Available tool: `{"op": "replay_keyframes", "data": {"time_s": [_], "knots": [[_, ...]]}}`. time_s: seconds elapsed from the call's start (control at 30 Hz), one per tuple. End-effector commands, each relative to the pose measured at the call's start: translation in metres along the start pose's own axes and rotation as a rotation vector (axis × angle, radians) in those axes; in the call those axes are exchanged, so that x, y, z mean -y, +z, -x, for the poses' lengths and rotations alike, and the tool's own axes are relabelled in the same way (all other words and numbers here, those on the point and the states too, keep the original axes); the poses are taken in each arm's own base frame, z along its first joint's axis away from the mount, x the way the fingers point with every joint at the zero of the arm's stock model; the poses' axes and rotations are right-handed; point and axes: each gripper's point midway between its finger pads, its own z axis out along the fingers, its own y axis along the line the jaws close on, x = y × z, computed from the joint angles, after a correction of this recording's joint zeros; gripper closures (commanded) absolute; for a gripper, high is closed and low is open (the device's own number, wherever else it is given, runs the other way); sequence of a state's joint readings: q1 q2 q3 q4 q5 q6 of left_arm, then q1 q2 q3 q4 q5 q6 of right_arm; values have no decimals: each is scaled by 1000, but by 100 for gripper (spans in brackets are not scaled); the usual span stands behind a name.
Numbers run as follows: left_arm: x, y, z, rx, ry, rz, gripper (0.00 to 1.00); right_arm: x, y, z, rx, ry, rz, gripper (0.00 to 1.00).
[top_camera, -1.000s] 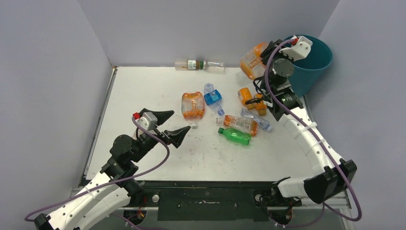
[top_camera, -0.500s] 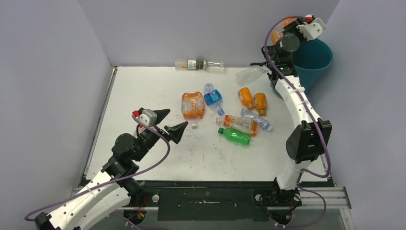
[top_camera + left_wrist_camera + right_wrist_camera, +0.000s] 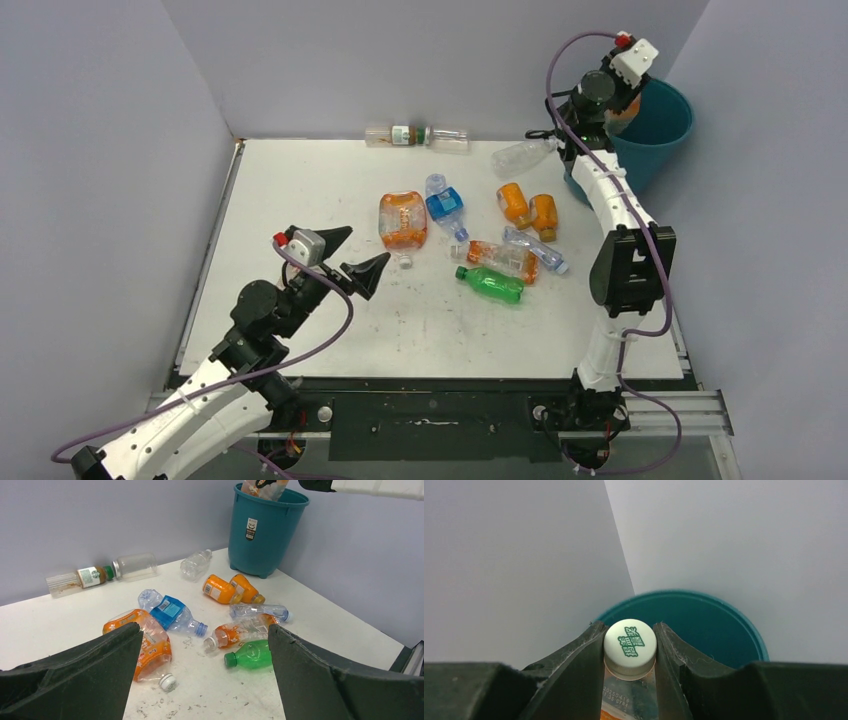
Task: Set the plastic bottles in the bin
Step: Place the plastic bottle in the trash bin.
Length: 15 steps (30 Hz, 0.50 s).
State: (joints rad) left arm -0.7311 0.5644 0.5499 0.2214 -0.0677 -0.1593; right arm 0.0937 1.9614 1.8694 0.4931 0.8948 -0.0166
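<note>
My right gripper (image 3: 630, 630) is shut on the white cap (image 3: 630, 645) of a large orange-labelled jug (image 3: 623, 108), which hangs over the open mouth of the teal bin (image 3: 662, 135), also seen in the left wrist view as the bin (image 3: 265, 535). Several plastic bottles lie mid-table: a flattened orange one (image 3: 402, 220), a blue-labelled one (image 3: 445, 205), two small orange ones (image 3: 513, 203), a green one (image 3: 492, 285) and a clear one (image 3: 520, 155). My left gripper (image 3: 355, 258) hovers open, empty, near the flattened orange bottle (image 3: 145, 645).
Two more bottles (image 3: 415, 135) lie along the back wall. Grey walls close in the table (image 3: 300, 190) at the back and on both sides. The bin stands at the far right corner, on the table's white surface.
The right arm has carried the jug from beside the bin's left side across and over the bin's mouth. The left arm has barely moved.
</note>
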Motion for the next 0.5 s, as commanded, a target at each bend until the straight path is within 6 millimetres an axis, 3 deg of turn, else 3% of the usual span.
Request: {"op": "replay_keyframes", "data": {"time_s": [0.0,0.13,0.47], "knots": [[3,6,6,8,17,-18,4,8,-7,-12,-31,-30,2,95],[6,9,1,-11,16,-33,4,2,-10,-17,-30,-50,44,92],[7,9,-2,-22,19,-39,4,-11,1,-9,-91,-26,94,51]]}}
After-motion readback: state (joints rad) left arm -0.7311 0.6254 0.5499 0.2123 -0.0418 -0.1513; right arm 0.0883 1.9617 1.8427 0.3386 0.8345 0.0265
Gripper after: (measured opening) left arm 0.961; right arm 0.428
